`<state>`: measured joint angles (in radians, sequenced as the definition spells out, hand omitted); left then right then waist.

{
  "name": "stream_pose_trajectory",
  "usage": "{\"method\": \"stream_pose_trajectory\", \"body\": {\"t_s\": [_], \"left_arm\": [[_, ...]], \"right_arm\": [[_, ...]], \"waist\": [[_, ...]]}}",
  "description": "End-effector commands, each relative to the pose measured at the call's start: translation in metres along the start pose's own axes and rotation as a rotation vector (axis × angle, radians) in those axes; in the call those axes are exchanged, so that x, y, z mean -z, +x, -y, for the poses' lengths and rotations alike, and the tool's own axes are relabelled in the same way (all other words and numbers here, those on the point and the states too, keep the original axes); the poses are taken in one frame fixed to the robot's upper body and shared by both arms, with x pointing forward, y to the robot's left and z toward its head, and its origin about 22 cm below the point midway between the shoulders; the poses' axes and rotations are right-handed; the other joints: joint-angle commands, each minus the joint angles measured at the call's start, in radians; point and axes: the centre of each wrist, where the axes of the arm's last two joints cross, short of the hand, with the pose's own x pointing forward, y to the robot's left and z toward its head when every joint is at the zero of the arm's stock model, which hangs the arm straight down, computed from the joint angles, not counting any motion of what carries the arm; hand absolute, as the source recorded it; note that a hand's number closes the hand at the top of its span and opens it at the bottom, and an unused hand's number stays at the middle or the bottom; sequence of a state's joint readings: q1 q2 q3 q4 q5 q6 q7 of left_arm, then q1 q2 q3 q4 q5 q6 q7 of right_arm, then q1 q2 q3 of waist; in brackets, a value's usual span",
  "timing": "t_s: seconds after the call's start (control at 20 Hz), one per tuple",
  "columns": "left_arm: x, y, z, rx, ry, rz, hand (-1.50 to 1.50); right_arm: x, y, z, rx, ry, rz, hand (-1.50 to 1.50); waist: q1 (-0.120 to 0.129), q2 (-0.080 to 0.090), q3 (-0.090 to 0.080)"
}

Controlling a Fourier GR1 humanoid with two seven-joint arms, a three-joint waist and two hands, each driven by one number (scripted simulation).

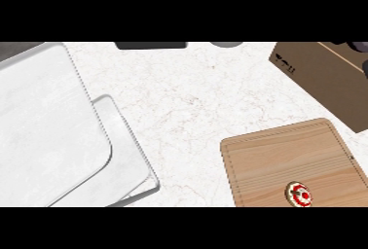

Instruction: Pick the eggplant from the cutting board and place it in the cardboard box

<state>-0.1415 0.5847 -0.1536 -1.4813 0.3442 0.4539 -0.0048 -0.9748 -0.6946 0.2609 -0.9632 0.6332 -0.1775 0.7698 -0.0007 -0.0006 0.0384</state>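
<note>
Glimpse of the right hand (pixel 357 46) over the cardboard box (pixel 323 78); its grasp cannot be told.

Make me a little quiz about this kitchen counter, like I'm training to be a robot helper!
1. True or false: a robot hand shows over the cutting board.
2. What lies on the cutting board? A) a small round red-and-gold thing B) a banana C) a spoon
3. Fill in: the cardboard box sits toward the view's upper ____ corner.
Key: 1 false; 2 A; 3 right.
</note>
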Motion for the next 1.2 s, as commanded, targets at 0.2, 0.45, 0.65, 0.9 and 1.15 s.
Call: {"method": "stream_pose_trajectory", "body": {"t_s": [0.2,0.45,0.65,0.9,1.15], "left_arm": [[-0.030,-0.039,0.044,-0.077,-0.116,-0.187,0.00],[-0.017,-0.035,0.042,-0.067,-0.105,-0.166,0.00],[-0.025,-0.037,0.044,-0.063,-0.128,-0.178,0.00],[-0.016,-0.030,0.053,-0.064,-0.121,-0.170,0.00],[-0.027,-0.042,0.047,-0.064,-0.096,-0.193,0.00]], "right_arm": [[0.023,-0.073,-0.031,-0.111,-0.009,-0.034,1.50],[0.039,-0.107,-0.033,0.039,0.031,-0.186,-1.50],[0.035,-0.118,-0.049,0.184,0.076,-0.166,-1.50],[0.033,-0.107,-0.057,0.376,0.019,-0.068,-1.50],[0.043,-0.122,-0.035,0.662,-0.045,-0.030,-1.50]], "waist": [[0.024,0.032,-0.037],[0.035,0.043,-0.035],[0.040,0.036,-0.033],[0.036,0.039,-0.032],[0.017,0.030,-0.031]]}}
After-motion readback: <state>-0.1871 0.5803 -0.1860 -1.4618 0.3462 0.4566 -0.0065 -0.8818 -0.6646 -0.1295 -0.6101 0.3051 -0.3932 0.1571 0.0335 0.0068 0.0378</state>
